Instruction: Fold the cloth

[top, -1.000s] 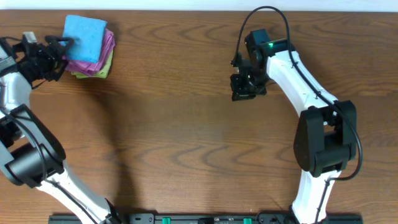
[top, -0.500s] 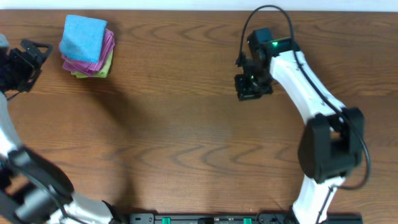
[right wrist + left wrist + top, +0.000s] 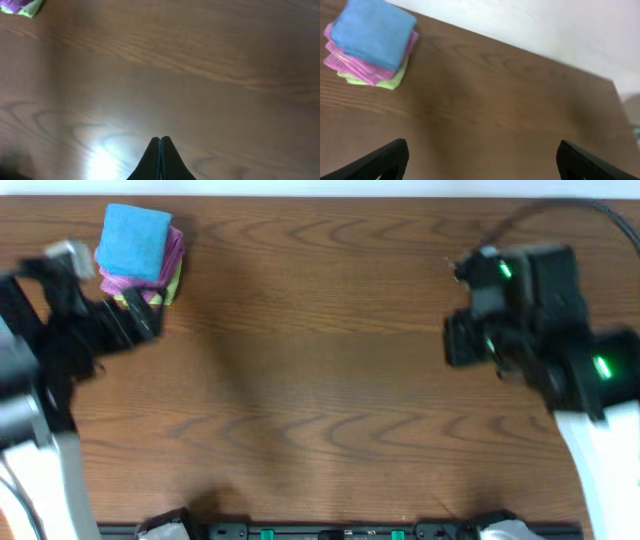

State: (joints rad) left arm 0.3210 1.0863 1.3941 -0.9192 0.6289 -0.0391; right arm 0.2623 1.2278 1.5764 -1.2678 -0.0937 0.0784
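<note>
1 cloth [image 3: 372,31]: sky-blue, folded, on top of the purple cloth [image 3: 350,62] and the light green cloth [image 3: 387,81]. It lies ahead-left of the left pincer [image 3: 481,159], well apart from it.
Left pincer: fingers wide apart, over the table [image 3: 495,100].
Right pincer [image 3: 160,150]: fingers pressed together, far from the stack.

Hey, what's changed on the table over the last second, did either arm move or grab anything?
The left gripper, open and empty, pulled away from the blue cloth's left edge and swung round toward its near side. The right gripper, shut on nothing, moved right and up. Nothing was taken or let go. The blue cloth stayed folded on top of the purple cloth and green cloth, unmoved.
</note>
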